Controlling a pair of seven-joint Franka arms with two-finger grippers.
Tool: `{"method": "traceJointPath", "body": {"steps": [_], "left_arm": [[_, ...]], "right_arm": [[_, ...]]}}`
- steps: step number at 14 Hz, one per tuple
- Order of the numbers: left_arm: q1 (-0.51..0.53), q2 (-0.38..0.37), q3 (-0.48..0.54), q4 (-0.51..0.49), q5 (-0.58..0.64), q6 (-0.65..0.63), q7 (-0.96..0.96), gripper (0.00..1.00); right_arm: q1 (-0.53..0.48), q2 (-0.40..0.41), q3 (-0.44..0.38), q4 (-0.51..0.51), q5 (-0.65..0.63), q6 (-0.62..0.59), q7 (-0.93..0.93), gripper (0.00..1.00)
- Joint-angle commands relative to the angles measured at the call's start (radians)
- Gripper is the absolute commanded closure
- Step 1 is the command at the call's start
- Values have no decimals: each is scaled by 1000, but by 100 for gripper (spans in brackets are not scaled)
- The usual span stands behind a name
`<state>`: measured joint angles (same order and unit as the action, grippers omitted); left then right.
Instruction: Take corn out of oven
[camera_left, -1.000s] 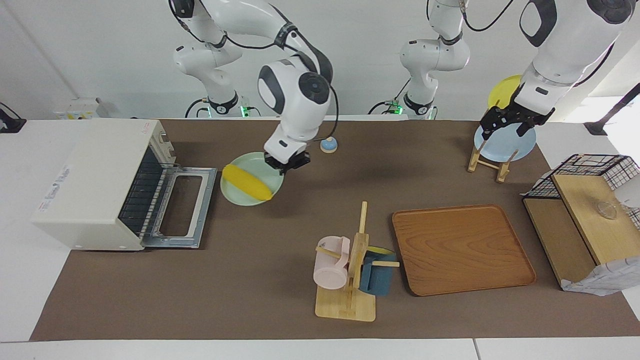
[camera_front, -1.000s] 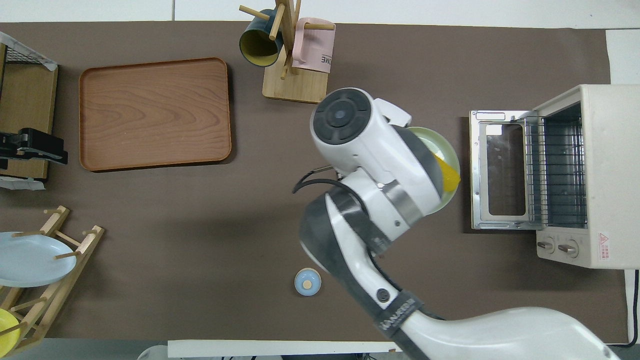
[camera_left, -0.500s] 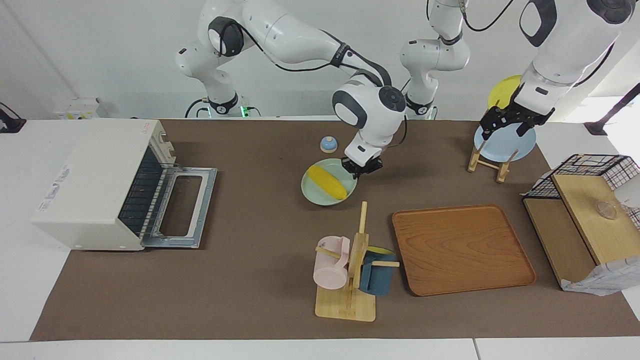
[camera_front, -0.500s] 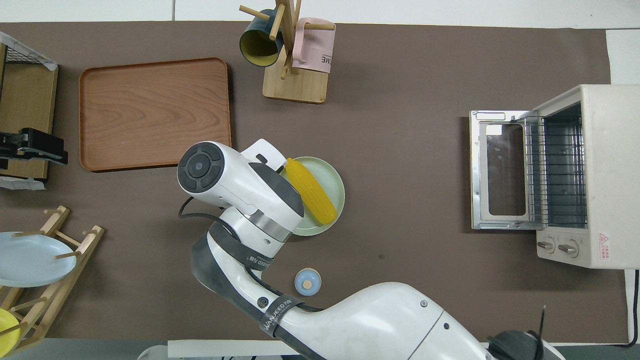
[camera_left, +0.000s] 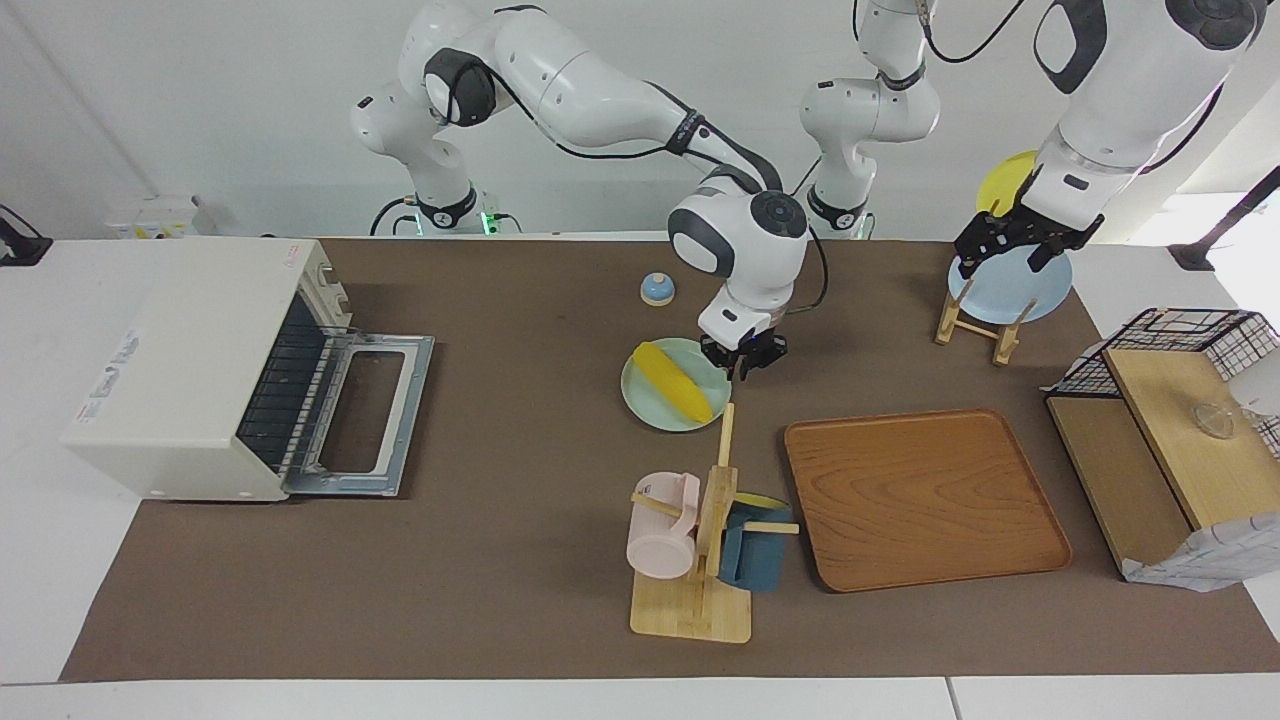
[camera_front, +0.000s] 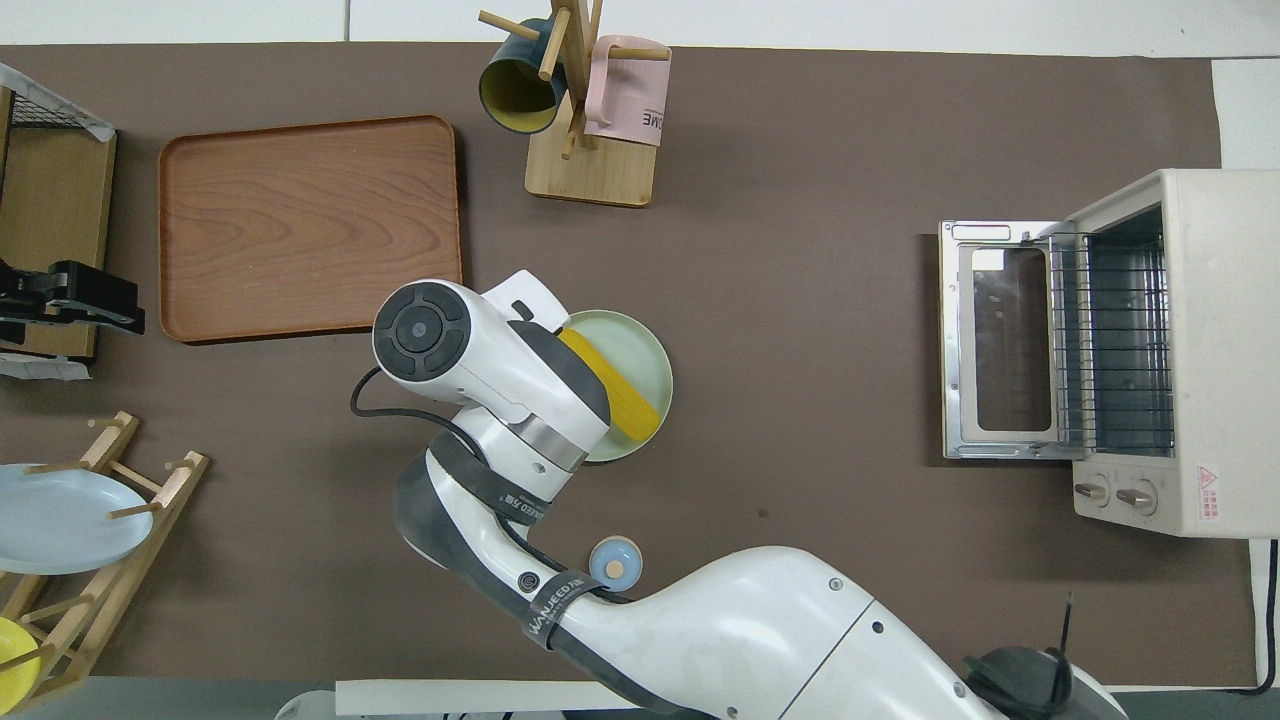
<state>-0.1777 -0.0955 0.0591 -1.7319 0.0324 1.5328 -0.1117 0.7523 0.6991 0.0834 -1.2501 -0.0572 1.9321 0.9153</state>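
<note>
Corn (camera_left: 677, 384) lies slantwise on a pale green plate (camera_left: 645, 400) in the facing view, out of the oven and near the middle of the brown mat. The right gripper (camera_left: 742, 356) sits at the plate's rim, on the edge toward the left arm's end; it seems to be letting go of the rim, though the fingers are too small to be sure. The oven (camera_left: 190, 365) stands at the right arm's end of the table, well apart from the plate, with its door (camera_left: 365, 416) folded down flat and the wire rack showing inside. A mug rack (camera_left: 700, 545) with a pink and a blue mug stands farther from the robots than the plate, and a wooden tray (camera_left: 920, 497) lies beside it. A small blue bell (camera_left: 657, 289) sits nearer to the robots than the plate. The left gripper (camera_left: 1015, 245) hangs high, farther from the robots than a blue plate (camera_left: 1010, 290) standing in a wooden stand, its fingers spread.

From overhead, the right arm's wrist covers the part of the plate (camera_front: 640, 350) toward the left arm's end, and the corn (camera_front: 618, 400) shows beside it, one end hidden under the wrist. The right gripper itself is hidden. The oven (camera_front: 1180, 350) gapes, its rack bare. The left gripper (camera_front: 80, 305) shows at the view's edge, over a wooden shelf.
</note>
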Motion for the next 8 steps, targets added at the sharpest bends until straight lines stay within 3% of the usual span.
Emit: {"method": "traceJointPath", "body": {"steps": [1,2,3,4,7,8], "left_arm": [[-40,-129,-15,-260,-6,184,-131,0],[-110,-160,-13,-375,-6,298,-217,0],[-158,-153,-15,-427,-6,370,-317,0],[-240,-104,-15,-455,-6,454,-471,0],[-471,118,-13,-431,-6,704,-1000,0],[-520,184,-13,-414,-6,786,-1158,0]], "right_arm": [[-124,-93,12,11,14,-97,-109,42],[-196,-148,13,-64,14,-125,-216,49],[-240,-202,12,-150,13,-128,-289,57],[-278,-252,9,-264,-4,-102,-352,66],[-356,-329,10,-500,-208,25,-462,98],[-410,-346,12,-578,-216,94,-504,100]]}}
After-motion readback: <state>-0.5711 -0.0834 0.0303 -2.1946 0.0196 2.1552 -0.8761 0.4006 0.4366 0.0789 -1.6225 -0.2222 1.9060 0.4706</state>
